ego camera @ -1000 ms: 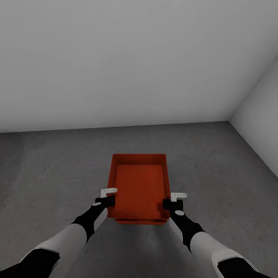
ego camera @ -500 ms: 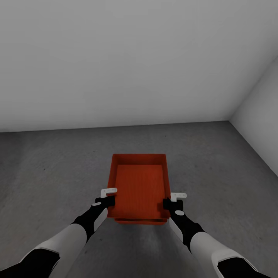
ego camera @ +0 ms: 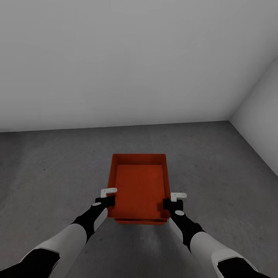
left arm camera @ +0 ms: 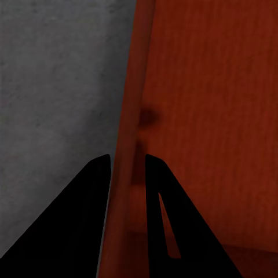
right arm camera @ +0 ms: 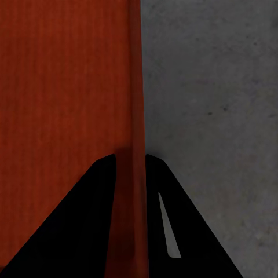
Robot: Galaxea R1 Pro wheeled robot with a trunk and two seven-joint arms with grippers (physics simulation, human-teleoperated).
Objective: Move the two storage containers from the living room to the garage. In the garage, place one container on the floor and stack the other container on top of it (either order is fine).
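I see my left pincer point(ego camera: 109, 200) and right pincer point(ego camera: 168, 202) each pinching a side wall of the top red container point(ego camera: 139, 185) (stacked on the other container point(ego camera: 139, 221)) above the grey floor point(ego camera: 50, 170).

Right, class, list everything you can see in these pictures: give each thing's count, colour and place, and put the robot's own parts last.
Storage containers: two, red-orange, one stacked on the other on the floor in front of the robot; of the lower one, a strip of its near edge shows.
Floor: one, dark grey mottled concrete, under the containers.
Walls: two, white, one ahead and one at the right, meeting in a corner.
Left gripper: one, black with a white part, its fingers either side of the upper container's left wall.
Right gripper: one, black with a white part, its fingers either side of the right wall.
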